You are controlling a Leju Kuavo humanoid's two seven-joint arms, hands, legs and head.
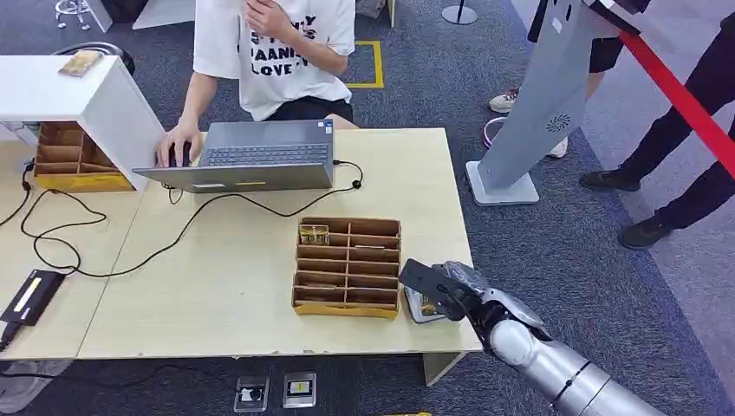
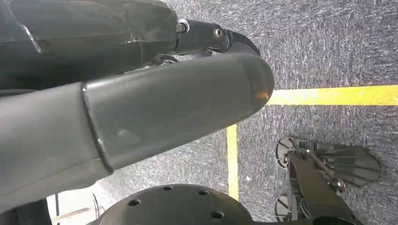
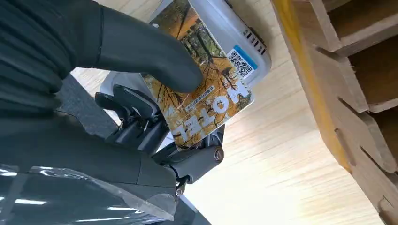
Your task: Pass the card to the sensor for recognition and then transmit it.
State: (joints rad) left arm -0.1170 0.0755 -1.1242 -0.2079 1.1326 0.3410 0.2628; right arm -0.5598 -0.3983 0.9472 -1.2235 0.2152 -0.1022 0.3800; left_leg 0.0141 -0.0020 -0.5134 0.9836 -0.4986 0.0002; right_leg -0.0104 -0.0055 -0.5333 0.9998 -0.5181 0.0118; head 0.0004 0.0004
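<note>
Head view first: the right hand (image 1: 444, 290) is reaching in over the near right corner of the wooden surface (image 1: 217, 286), just beside the cardboard compartment box (image 1: 348, 265). Under the hand there's a pale flat device, which I'm taking for the sensor (image 1: 422, 308), with a bit of orange card peeking out on top. That corner spot makes sense, since it keeps the reader within easy reach of the right arm. Across the surface a person (image 1: 273, 52) sits at a laptop (image 1: 251, 156), probably to watch the reading come in, and one more card (image 1: 314, 233) sits in a far slot of the box.

Left wrist view: the left hand (image 2: 141, 93) hangs over grey carpet with yellow floor tape (image 2: 328, 95). The thumb is huge in frame, with darker fingers behind it. I can't spot anything in it, and it's open, not clenched. It looks parked out of the way, as this job only needs one arm.

Right wrist view: here's the good stuff. The card (image 3: 206, 93), an autumn picture with "HOTEL" on it, is pinched by the thumb on its face and dark fingers (image 3: 136, 122) underneath. It lies flat over the white sensor (image 3: 234, 37), near its QR sticker. Held flat and close like that, I'd guess it's there to get read, and handing it on comes after.
</note>
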